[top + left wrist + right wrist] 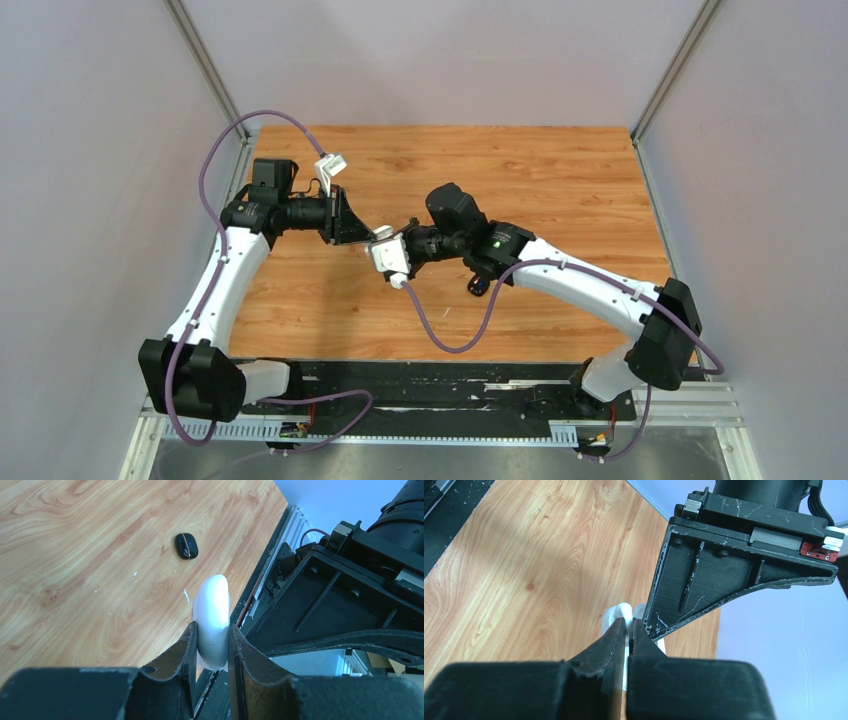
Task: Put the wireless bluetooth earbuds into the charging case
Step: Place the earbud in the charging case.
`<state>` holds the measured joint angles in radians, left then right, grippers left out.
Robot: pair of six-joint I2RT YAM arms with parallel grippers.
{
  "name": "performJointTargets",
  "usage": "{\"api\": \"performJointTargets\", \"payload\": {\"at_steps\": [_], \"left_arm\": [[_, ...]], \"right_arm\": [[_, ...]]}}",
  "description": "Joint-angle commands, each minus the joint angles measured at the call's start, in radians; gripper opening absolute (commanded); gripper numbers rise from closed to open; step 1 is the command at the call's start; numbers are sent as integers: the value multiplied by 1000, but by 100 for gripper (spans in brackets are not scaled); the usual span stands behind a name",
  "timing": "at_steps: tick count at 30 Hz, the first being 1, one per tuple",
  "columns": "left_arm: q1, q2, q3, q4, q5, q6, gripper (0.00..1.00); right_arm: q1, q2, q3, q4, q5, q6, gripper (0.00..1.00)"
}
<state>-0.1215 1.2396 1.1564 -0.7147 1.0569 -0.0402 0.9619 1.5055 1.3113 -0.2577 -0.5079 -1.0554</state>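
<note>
Nearest the bases, a black case [186,546] lies on the table [75,555], apparently closed and well apart from both grippers, so it is judged to be set aside for now. Further in, above mid-table, a white case [212,605] is clamped edge-on in the left gripper [212,630] and held clear of the wood, apparently so that it is presented to the other gripper. The right gripper [629,624] is set tip to tip against it, with its fingers nearly closed. White is glimpsed just past those tips. A white earbud is shown between the right gripper's fingertips.
</note>
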Motion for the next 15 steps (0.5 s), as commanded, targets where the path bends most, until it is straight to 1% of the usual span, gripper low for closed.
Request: {"api": "performJointTargets", "payload": {"at_steps": [1, 15], "left_arm": [[8, -15, 0, 5, 59, -18, 0], [9, -12, 2, 2, 64, -16, 0]], "right_arm": [[-4, -35, -2, -30, 42, 18, 0], [-10, -46, -4, -56, 33, 34, 0]]}}
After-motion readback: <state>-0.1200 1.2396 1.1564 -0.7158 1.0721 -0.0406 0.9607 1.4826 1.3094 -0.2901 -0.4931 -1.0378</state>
